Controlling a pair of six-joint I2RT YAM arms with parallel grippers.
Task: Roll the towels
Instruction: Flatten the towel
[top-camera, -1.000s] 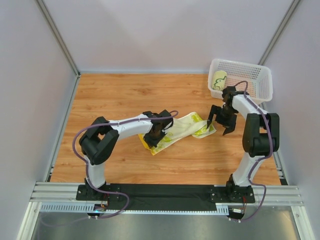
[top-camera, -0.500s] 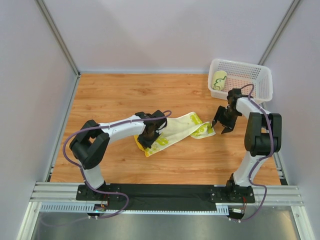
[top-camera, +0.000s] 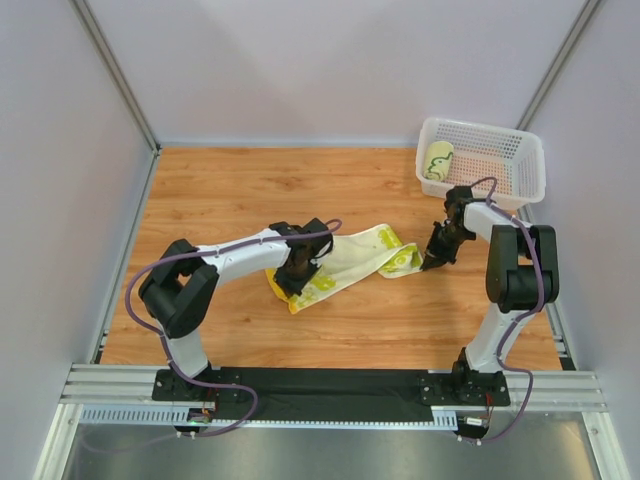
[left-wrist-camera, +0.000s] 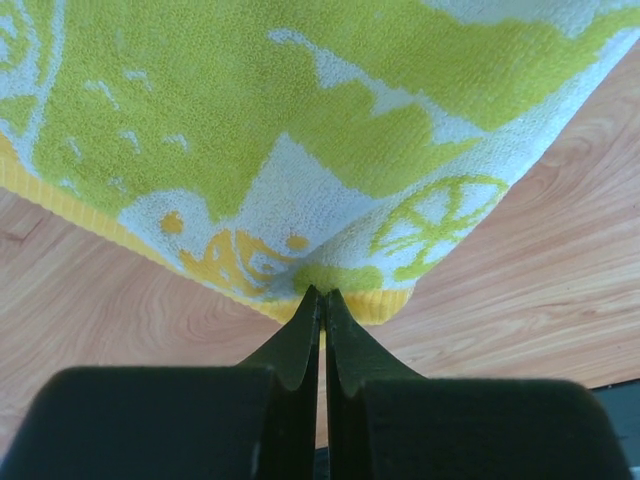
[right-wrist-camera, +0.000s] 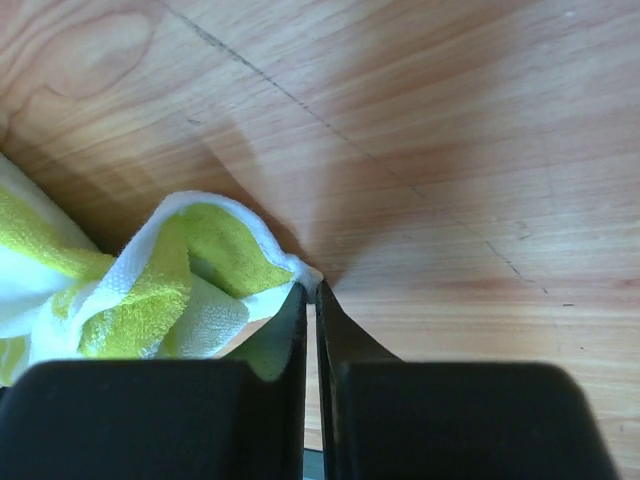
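A white towel with green and yellow lemon print (top-camera: 350, 258) lies stretched across the middle of the wooden table, slightly lifted between both arms. My left gripper (top-camera: 291, 280) is shut on the towel's near-left corner; in the left wrist view the yellow hem of the towel (left-wrist-camera: 330, 180) is pinched at the tips of the left gripper (left-wrist-camera: 321, 295). My right gripper (top-camera: 432, 260) is shut on the towel's far-right corner, where the white edge of the towel (right-wrist-camera: 190, 270) meets the tips of the right gripper (right-wrist-camera: 311, 288). A rolled towel (top-camera: 437, 159) lies in the white basket (top-camera: 530, 160).
The white basket stands at the back right corner of the table, close behind my right arm. Grey walls enclose the table on three sides. A black rail (top-camera: 330, 385) with the arm bases runs along the near edge.
My right gripper moved down onto the towel's right corner and went from wide open to shut on it. The left gripper, still holding the towel, shifted slightly left and nearer.
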